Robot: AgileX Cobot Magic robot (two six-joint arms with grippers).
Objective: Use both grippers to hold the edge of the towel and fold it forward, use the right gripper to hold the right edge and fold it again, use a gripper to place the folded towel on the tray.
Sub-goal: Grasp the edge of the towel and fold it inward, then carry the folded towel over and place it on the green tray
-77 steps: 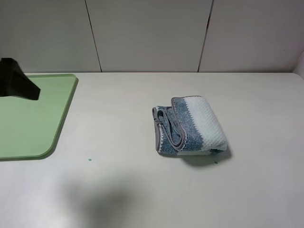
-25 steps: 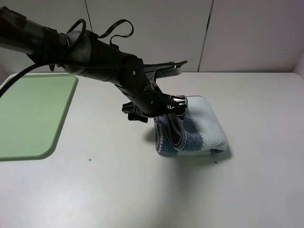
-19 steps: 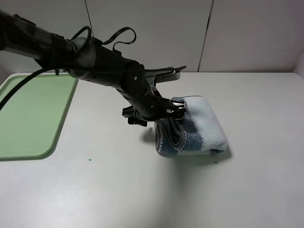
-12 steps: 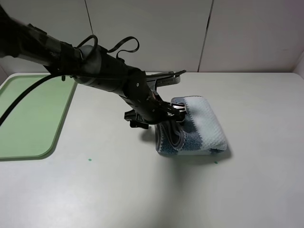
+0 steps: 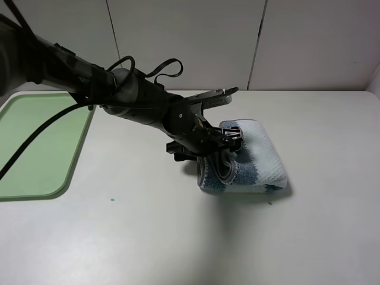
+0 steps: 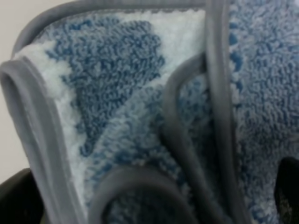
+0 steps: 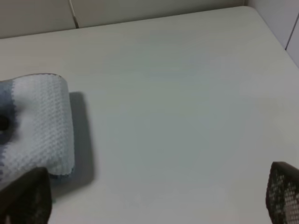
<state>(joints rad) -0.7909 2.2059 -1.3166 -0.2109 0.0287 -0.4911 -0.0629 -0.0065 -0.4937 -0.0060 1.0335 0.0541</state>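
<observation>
Your towel (image 5: 246, 157) lies folded into a compact bundle on the desk (image 5: 178, 237), well to the right of the tray (image 5: 35, 148) and not on it. The bundle's pale white stripe faces away from the tray, while the blue-grey stripe and the looped grey hems face toward it. In the left wrist view the towel (image 6: 140, 107) fills nearly the whole picture, so you see layered blue and white terry with several grey hem edges curling over one another.

Your left end effector (image 5: 217, 153) reaches in from the tray's side and sits right at the towel's near-tray edge. Its fingers stand wide apart: one finger (image 5: 217, 95) is over the top of the towel at its blue-grey stripe, the other lies low against the hemmed folds. You cannot tell from the high view whether the lower finger has slipped under a layer; the cloth is not pinched between the two. The black arm (image 5: 119, 95) with its looping cable stretches back over the desk toward the tray.

Your right end effector (image 7: 154, 198) stays out of the high view. In the right wrist view its two dark fingertips (image 7: 28, 196) show at opposite edges, spread apart with bare desk between them, and the towel's white end (image 7: 39, 123) lies just beside one of them.

The tray is light green and sits at the desk's far left.
</observation>
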